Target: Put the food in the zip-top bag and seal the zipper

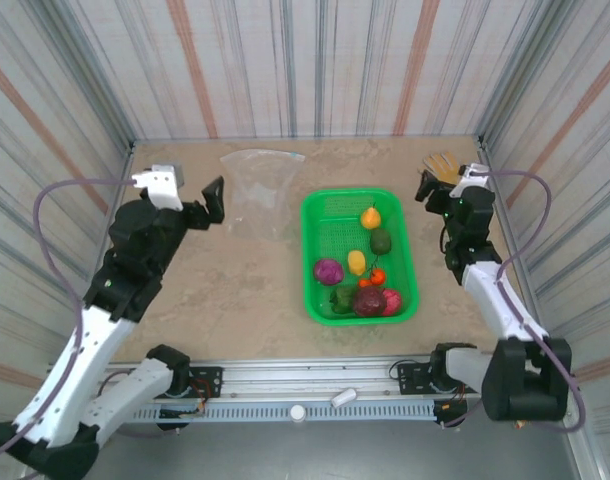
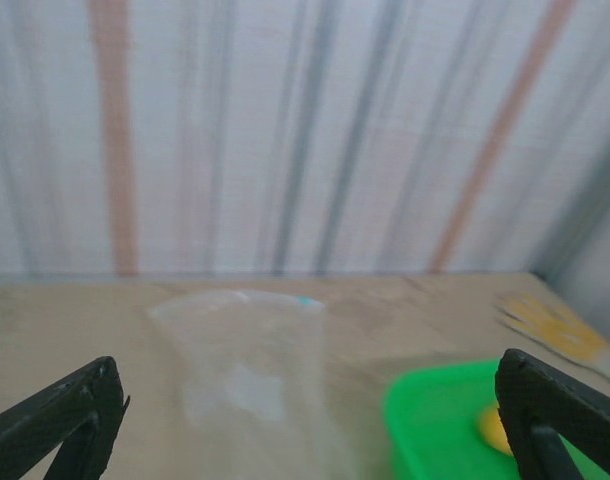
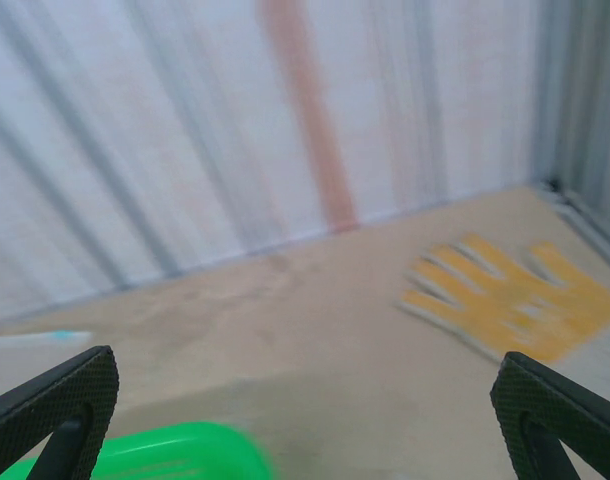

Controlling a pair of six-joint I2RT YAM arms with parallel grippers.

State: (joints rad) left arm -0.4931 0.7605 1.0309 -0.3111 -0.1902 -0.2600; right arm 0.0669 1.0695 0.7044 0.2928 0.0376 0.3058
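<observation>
Beige, stone-patterned table (image 1: 235, 300) carries everything; no fault noted, though its smooth face gives a thin bag little grip

Green basket (image 1: 307, 262), the reference point, sits mid-table. All the food (image 1: 328, 270) lies inside it, most pieces crowded at its near end and two nearer its far end

The zip-top bag (image 1: 260, 190) lies flat just left of the basket, apart from it and with nothing inside. Risk: being floppy, it may slide or crumple when pushed, and a pinch could take both layers together, keeping the mouth closed

Left claw (image 2: 305, 400) hangs left of the basket, beside the bag, fingers spread wide and holding nothing. Right claw (image 3: 303, 380) hangs right of the basket's far corner, likewise spread wide and holding nothing

Yellow glove (image 1: 442, 163) lies beyond the basket's far right corner, close by the right claw. Risk: a low sweep from there could snag it

Food pieces are small and rounded. Risk: one may squirt from the fingers, and in the crowded near end a finger could catch the mesh wall or knock neighbours

The zipper (image 2: 235, 297) appears to run along the bag edge farthest from the arms, so the mouth faces away from the basket's near end. Risk: pieces resting near the mouth would stop the strip pressing shut; blur prevents judging whether it is sealed now
</observation>
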